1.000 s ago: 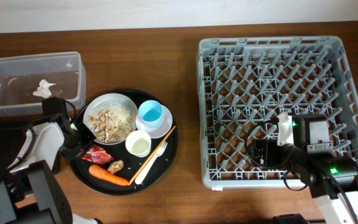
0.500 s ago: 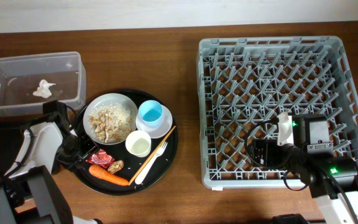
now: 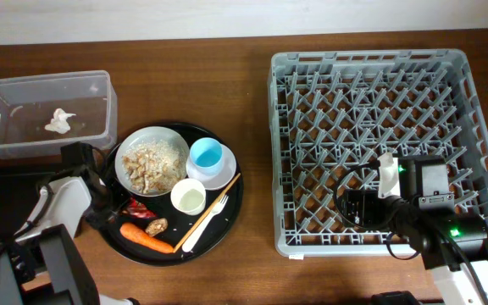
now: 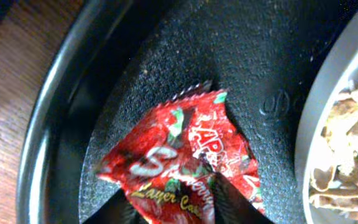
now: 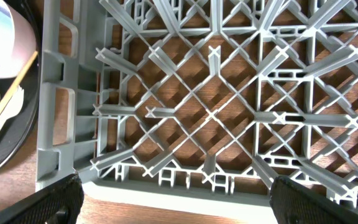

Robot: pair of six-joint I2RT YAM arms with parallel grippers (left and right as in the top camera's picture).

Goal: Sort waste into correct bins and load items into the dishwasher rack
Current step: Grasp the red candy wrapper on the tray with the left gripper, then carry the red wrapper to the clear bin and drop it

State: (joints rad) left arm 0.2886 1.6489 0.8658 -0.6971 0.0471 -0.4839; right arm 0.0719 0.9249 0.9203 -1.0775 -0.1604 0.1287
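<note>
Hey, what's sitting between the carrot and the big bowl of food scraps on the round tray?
The overhead view shows two things between the white shallow bowl and the carrot: the red-and-white wrapper, and the small brown lump nearer the carrot.

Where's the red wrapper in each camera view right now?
Overhead: red wrapper at the lower left of the round black tray.
Left wrist: wrapper at frame centre, on the tray.
Right wrist: not in view.
Shared landmark: the tray, seen in all three.
</note>
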